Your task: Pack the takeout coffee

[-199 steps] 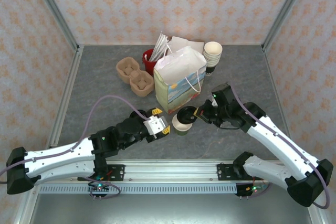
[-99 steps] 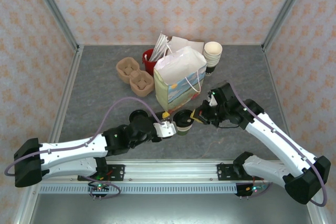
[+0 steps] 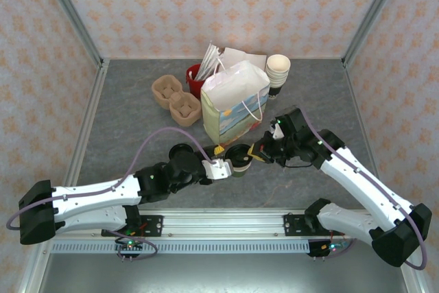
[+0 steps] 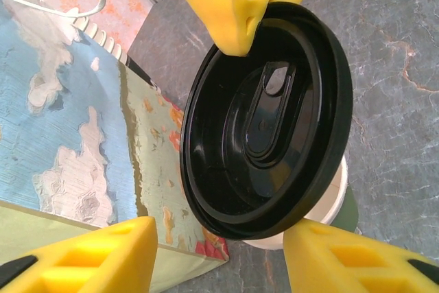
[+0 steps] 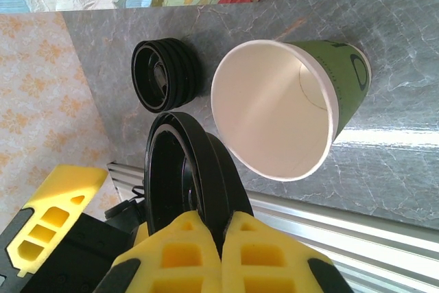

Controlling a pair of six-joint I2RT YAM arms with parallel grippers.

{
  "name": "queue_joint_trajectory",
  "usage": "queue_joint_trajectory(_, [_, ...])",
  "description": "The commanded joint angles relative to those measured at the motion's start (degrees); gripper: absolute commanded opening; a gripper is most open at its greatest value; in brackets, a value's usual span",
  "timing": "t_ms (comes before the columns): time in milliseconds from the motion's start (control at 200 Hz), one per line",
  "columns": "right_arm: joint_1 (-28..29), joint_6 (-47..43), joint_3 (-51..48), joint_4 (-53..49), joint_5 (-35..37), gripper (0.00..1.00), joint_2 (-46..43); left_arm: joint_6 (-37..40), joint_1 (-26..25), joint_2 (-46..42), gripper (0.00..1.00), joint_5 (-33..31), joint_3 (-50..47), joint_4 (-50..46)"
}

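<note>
The cup (image 5: pixel 288 101) is standing open on the table (image 3: pixel 123 128), just on the near side of the bag (image 3: pixel 233 104), showing its white inside. The lid (image 5: pixel 185 169) is hanging tilted over the cup's mouth, not pressed on. The right gripper (image 5: pixel 221 228) is pinching the lid's rim, its fingers fully together. The left gripper (image 4: pixel 219 238) is sitting at the cup's left with jaws partly apart, gripping nothing. A stack of black lids (image 5: pixel 164 73) is lying left of the cup.
</note>
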Motion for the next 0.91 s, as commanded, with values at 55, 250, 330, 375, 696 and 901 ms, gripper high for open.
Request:
queue_joint_trajectory(55, [-0.2, 0.4, 1.8, 1.9, -2.1, 0.00, 0.3, 1.5, -0.3, 0.4, 0.46, 1.5, 1.5, 1.6])
queue_joint_trajectory(250, [-0.2, 0.6, 1.8, 2.5, -2.7, 0.00, 0.2, 2.0, -0.3, 1.2, 0.43, 1.5, 2.0, 1.8])
queue_joint_trajectory(330, [-0.2, 0.7, 1.7, 2.4, -2.9, 0.00, 0.1, 2.0, -0.3, 1.7, 0.38, 1.4, 2.6, 1.6])
queue_joint_trajectory(375, [-0.2, 0.6, 1.5, 2.3, -2.8, 0.00, 0.0, 2.1, -0.3, 1.9, 0.33, 1.4, 2.8, 1.6])
queue_joint_trajectory(696, [-0.1, 0.0, 1.6, 1.5, -1.9, 0.00, -0.2, 1.5, -0.3, 2.6, 0.16, 2.5, 4.1, 1.4])
queue_joint_trajectory(901, [-0.3, -0.6, 2.3, 0.3, 1.2, 0.15, -1.7, -2.4, -0.3, 1.8, 0.12, 3.4, 4.6, 0.5])
